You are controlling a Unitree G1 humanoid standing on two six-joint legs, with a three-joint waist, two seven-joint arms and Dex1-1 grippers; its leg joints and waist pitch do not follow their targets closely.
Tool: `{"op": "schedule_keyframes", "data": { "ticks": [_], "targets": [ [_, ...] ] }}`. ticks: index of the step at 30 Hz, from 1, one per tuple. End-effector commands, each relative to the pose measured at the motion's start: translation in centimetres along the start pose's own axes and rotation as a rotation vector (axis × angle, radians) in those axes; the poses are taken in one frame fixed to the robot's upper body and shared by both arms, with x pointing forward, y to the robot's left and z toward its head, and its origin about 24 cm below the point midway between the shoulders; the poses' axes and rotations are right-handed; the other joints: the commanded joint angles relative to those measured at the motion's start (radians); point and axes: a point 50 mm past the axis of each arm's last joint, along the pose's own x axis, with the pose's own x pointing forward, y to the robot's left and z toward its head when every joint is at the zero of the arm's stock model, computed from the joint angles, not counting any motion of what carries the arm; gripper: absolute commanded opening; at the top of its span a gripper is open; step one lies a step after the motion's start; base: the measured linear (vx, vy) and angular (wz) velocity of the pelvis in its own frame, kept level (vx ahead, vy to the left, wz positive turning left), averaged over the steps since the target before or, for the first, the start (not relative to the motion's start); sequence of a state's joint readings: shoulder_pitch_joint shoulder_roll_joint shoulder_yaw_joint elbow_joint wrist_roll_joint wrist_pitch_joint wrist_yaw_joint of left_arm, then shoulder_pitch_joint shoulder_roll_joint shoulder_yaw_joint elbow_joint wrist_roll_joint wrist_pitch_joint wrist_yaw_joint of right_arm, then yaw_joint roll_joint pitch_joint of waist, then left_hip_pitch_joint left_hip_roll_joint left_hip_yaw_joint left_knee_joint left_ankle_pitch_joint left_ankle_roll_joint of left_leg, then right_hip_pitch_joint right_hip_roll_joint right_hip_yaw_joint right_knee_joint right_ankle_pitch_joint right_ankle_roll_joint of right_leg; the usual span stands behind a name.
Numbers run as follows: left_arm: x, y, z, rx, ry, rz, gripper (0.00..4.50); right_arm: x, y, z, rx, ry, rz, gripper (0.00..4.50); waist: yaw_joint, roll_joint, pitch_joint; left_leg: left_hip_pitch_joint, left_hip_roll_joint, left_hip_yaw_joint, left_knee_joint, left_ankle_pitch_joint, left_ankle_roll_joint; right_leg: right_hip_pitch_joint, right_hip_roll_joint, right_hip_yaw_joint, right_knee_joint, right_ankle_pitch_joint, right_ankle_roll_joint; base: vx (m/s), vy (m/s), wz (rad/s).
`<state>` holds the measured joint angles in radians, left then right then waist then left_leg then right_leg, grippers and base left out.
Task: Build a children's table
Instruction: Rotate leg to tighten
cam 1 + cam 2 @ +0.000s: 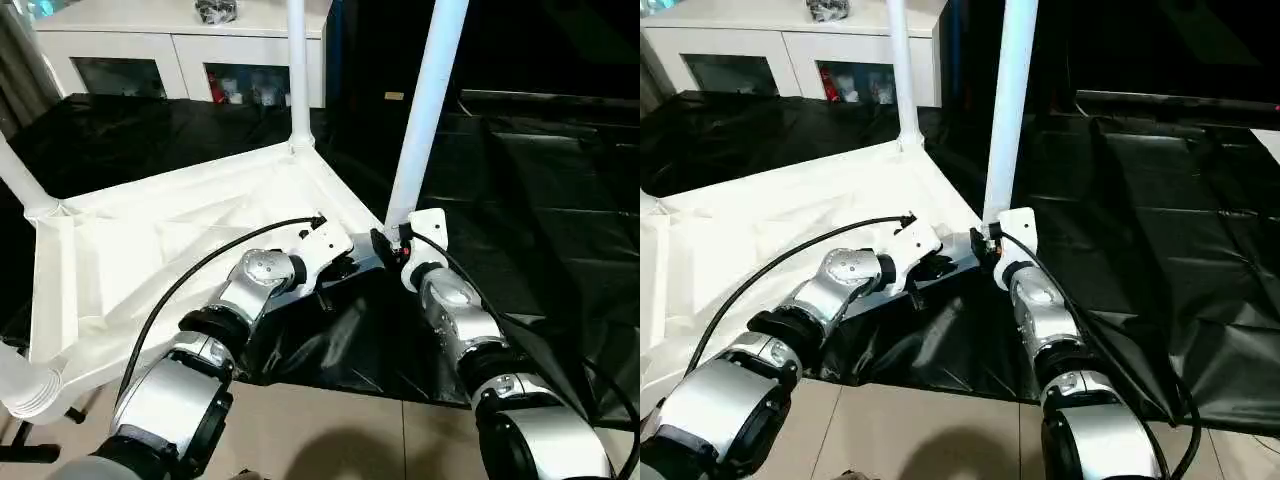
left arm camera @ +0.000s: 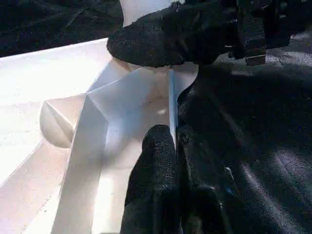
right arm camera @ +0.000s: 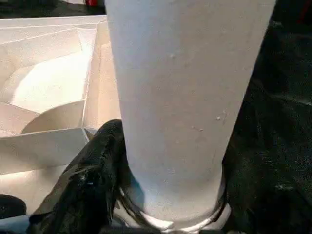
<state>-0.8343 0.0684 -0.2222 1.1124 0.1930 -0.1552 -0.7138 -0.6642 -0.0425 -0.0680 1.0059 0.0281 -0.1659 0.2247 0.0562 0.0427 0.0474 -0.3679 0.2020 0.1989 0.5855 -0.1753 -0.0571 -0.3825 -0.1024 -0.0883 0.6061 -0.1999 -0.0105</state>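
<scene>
1. No readable writing or brand marks anywhere; items behind the cabinet glass are too small to make out.
2. Tabletop (image 1: 190, 235), white plastic with raised rim, lies underside up on black plastic sheeting (image 1: 540, 190) that covers a work table. All places below are relative to this tabletop.
3. Near right corner: white tube leg (image 1: 425, 110) stands in the socket, leaning slightly, top out of frame.
4. Far right corner: second leg (image 1: 297, 70) upright in its socket.
5. Far left corner: third leg (image 1: 18, 175) angles up out of frame. Near left corner: fourth leg (image 1: 25, 390), its wide end visible at the picture edge.
6. Right gripper (image 1: 395, 243) sits at the near right corner, fingers spread around the base of that leg; right wrist view shows the tube between the fingers, a black finger (image 3: 87, 180) beside it. Firm contact: cannot tell.
7. Left gripper (image 1: 345, 268) is at the near rim just beside the same corner, clenched, fingers (image 2: 153, 170) pressed onto the thin rim wall.
8. Beyond the far edge: white cabinet (image 1: 170, 45) with glass doors, small items on top.
9. Bare tiled floor (image 1: 340, 430) in front of the near edge; sheeting bunches up under the forearms.
</scene>
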Motion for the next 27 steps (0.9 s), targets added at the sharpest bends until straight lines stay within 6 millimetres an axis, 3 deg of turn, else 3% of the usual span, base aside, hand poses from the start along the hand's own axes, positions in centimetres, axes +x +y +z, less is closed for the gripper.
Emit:
{"op": "schedule_keyframes", "data": {
  "ticks": [1, 5, 8, 10, 16, 17, 19, 21, 26, 27],
  "targets": [
    [1.3, -1.7, 0.9, 0.040, -0.040, -0.060, 0.00, 0.6, 4.2, 0.2, -0.011, -0.021, 0.171, 3.36, -0.005, -0.005, -0.054, 0.016, 0.031, -0.023, -0.081, -0.358, 0.020, 0.024, -0.056, 0.047, -0.098, -0.317, -0.189, 0.000, 0.000, 0.00],
    [-0.1, -0.8, 0.1, 0.051, -0.051, -0.067, 0.00, 0.1, 2.5, 0.2, -0.044, -0.037, 0.174, 3.81, -0.005, -0.005, -0.056, 0.011, 0.030, -0.023, -0.079, -0.329, 0.037, 0.029, -0.058, 0.047, -0.095, -0.296, -0.196, 0.000, 0.000, 0.00],
    [-0.9, -0.4, -0.4, 0.057, -0.061, -0.093, 0.00, -0.3, 1.6, 0.2, -0.060, -0.042, 0.190, 3.81, -0.005, -0.004, -0.058, 0.007, 0.030, -0.020, -0.077, -0.283, 0.054, 0.033, -0.057, 0.048, -0.091, -0.248, -0.201, 0.000, 0.000, 0.00],
    [-1.8, 0.0, -0.9, 0.059, -0.063, -0.129, 0.00, -0.6, 0.4, 0.3, -0.089, -0.038, 0.222, 3.81, -0.005, -0.004, -0.063, -0.002, 0.028, -0.018, -0.071, -0.220, 0.076, 0.042, -0.055, 0.046, -0.079, -0.161, -0.226, 0.000, 0.000, 0.00],
    [-3.5, 0.5, -1.9, 0.066, -0.057, -0.222, 0.00, -1.7, -1.0, 0.3, -0.159, 0.020, 0.447, 3.81, 0.008, 0.000, -0.069, -0.001, 0.034, -0.013, -0.058, -0.147, 0.122, 0.043, -0.051, 0.044, -0.058, -0.015, -0.274, 0.000, 0.000, 0.00],
    [-3.8, 0.5, -2.0, 0.066, -0.057, -0.246, 0.00, -1.9, -1.2, 0.2, -0.169, 0.036, 0.498, 3.81, 0.009, -0.004, -0.069, 0.000, 0.036, -0.013, -0.058, -0.140, 0.126, 0.042, -0.051, 0.044, -0.056, 0.000, -0.280, 0.000, 0.000, 0.00],
    [-4.0, 0.5, -2.0, 0.066, -0.059, -0.272, 0.00, -2.1, -1.4, 0.3, -0.173, 0.042, 0.546, 3.81, 0.009, -0.005, -0.068, 0.000, 0.035, -0.011, -0.058, -0.153, 0.130, 0.041, -0.049, 0.043, -0.056, -0.007, -0.287, 0.000, 0.000, 0.00],
    [-4.5, 0.5, -2.2, 0.069, -0.058, -0.319, 0.00, -2.3, -1.6, 0.6, -0.163, 0.051, 0.628, 3.48, 0.009, -0.007, -0.066, 0.001, 0.036, -0.011, -0.058, -0.171, 0.126, 0.041, -0.050, 0.043, -0.058, -0.036, -0.289, 0.000, 0.000, 0.00],
    [-5.2, 0.6, -2.6, 0.073, -0.038, -0.376, 0.00, -2.8, -1.7, 0.6, -0.168, 0.090, 0.749, 3.13, 0.009, -0.005, -0.064, 0.002, 0.038, -0.012, -0.059, -0.197, 0.113, 0.038, -0.051, 0.045, -0.062, -0.088, -0.285, 0.000, 0.000, 0.00],
    [-5.4, 0.6, -2.7, 0.076, -0.031, -0.388, 0.00, -2.9, -1.7, 0.5, -0.171, 0.105, 0.780, 3.06, 0.009, -0.017, -0.064, 0.000, 0.038, -0.011, -0.060, -0.194, 0.111, 0.039, -0.051, 0.046, -0.063, -0.096, -0.281, 0.000, 0.000, 0.00]
  ]
}}
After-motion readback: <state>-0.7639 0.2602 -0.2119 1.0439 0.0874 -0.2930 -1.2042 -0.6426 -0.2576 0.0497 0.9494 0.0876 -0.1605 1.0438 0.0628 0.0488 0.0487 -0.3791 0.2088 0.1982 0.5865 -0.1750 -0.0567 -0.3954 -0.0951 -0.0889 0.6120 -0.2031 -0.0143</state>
